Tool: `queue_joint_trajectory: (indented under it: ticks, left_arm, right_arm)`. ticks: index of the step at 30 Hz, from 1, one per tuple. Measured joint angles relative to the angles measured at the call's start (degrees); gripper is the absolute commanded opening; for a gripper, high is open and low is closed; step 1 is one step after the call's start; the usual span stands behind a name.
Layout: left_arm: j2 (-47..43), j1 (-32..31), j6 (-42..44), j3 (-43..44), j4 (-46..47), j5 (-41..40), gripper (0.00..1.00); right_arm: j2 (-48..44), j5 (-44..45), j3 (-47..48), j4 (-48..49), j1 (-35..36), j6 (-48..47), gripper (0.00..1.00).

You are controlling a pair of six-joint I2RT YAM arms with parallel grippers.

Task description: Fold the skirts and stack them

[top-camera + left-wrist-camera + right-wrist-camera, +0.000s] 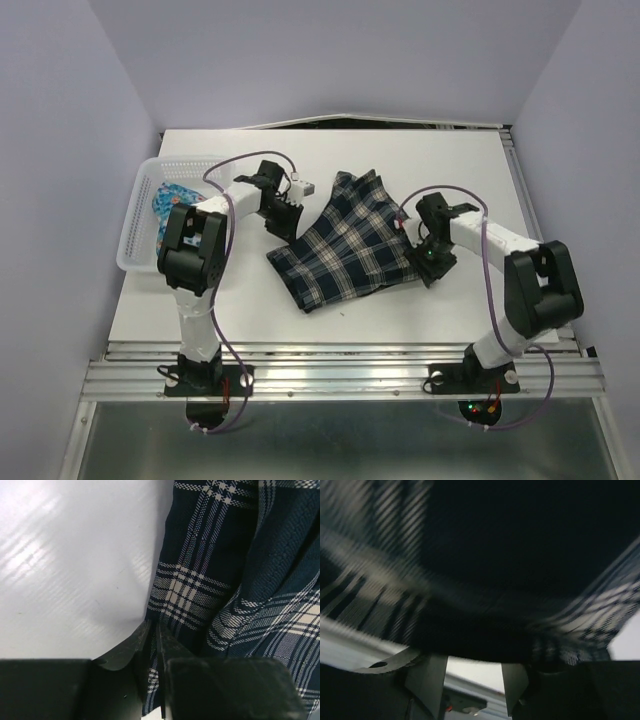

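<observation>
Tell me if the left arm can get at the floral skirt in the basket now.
Probably not yet: the left gripper is pinched on the plaid skirt. Freed, the floral skirt in the open basket looks near enough.

- A white bench (470, 170) fills the middle of the top view, its surface plain and matte.
- Pale lilac walls (60, 150) close it in on the left, back and right.
- A thin dark gap (380, 123) runs along the bench's far edge, under the back wall.
- Ribbed aluminium rails (340, 368) line the near edge.
- Below them lies a dull grey metal panel (350, 440).
- The light is soft and even; the left wrist view shows faint streaked glare on the bench top.
</observation>
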Motion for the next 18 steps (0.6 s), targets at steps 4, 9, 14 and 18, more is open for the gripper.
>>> queue_joint_trajectory:
  ticks: [4, 9, 14, 18]
  left_arm:
    - [-0.5, 0.4, -1.1, -2.7, 0.6, 3.7, 0.19]
    - [-2.3, 0.2, -2.9, -6.3, 0.8, 7.6, 0.16]
    - [-3.5, -2.4, -6.9, -10.1, 4.4, 11.5, 0.16]
    - [-4.4, -8.6, -16.8, -13.6, 13.2, 15.4, 0.31]
  right_arm:
    - [7.7, 4.7, 2.2, 7.6, -0.7, 1.4, 0.45]
    - [16.8, 5.9, 12.5, 11.4, -5.0, 1.7, 0.46]
    - [27.8, 5.9, 28.7, 14.5, -8.3, 1.1, 0.48]
    - [39.2, 3.8, 46.1, 15.1, -8.6, 1.2, 0.59]
